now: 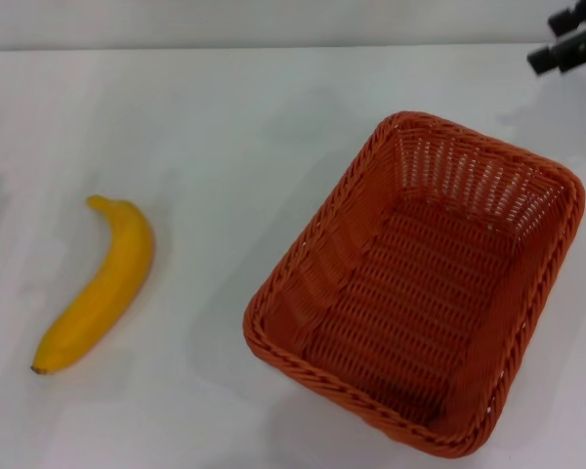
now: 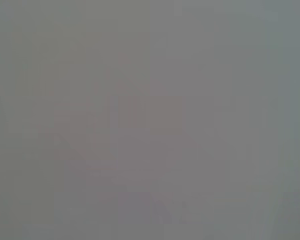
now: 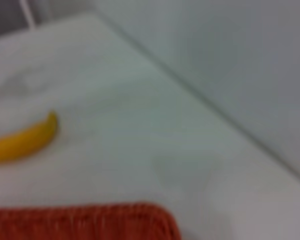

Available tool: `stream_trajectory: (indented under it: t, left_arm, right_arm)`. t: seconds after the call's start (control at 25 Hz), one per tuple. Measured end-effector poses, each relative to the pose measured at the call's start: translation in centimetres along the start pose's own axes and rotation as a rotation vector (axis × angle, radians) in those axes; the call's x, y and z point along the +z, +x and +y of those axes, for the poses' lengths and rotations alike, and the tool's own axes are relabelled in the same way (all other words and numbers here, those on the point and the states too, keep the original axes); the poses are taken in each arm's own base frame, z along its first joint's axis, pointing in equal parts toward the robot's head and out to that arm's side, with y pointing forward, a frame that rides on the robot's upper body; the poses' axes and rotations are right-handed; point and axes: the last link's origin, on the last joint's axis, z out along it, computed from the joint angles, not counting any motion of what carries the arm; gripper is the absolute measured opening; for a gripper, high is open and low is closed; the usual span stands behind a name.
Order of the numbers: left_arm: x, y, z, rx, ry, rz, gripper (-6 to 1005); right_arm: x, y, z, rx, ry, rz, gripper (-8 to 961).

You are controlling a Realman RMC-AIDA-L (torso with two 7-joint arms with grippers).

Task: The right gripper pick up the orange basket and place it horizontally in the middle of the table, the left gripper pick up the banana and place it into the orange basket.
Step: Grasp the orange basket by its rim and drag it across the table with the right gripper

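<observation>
White counter (image 1: 225,127) carries the orange basket (image 1: 420,283) askew at my right and the banana (image 1: 98,283) well apart at my left. My right gripper (image 1: 571,44) hovers beyond the basket's far corner; its jaws are partly open, and my left gripper is out of sight. Pinching the sloping rim off-centre could tip the basket.

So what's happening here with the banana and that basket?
Nothing is being held yet. The orange basket sits empty and askew on the white table, toward the robot's right. The banana lies apart from it on the left. The right gripper hangs at the far right corner, beyond the basket and touching nothing. The left gripper is out of sight.
</observation>
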Motion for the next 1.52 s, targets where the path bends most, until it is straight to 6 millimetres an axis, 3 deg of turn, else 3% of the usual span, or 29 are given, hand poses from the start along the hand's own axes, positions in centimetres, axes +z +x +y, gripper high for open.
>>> stream_trajectory:
  t: [0.2,0.68,1.0,1.28,1.52]
  left_arm:
    - [-0.6,0.0,-0.2,0.003,0.005,-0.010,891]
    - [-0.7,0.1,-0.5,0.015,0.005,-0.013,890]
    - [-0.6,0.1,-0.7,0.022,0.009,-0.021,890]
    - [-0.6,0.1,-0.7,0.023,0.010,-0.021,889]
    - [-0.8,0.2,-0.9,0.026,0.019,-0.022,889]
  right_arm:
    - [3.2,-1.1,1.2,-0.011,-0.010,0.157,665]
    - [9.0,-0.7,2.9,-0.030,0.014,0.347,662]
    - [11.9,-0.1,4.3,-0.090,0.010,0.461,661]
    - [12.9,-0.3,5.4,-0.155,0.000,0.514,659]
    - [13.1,-0.7,5.1,-0.167,0.021,0.493,435]
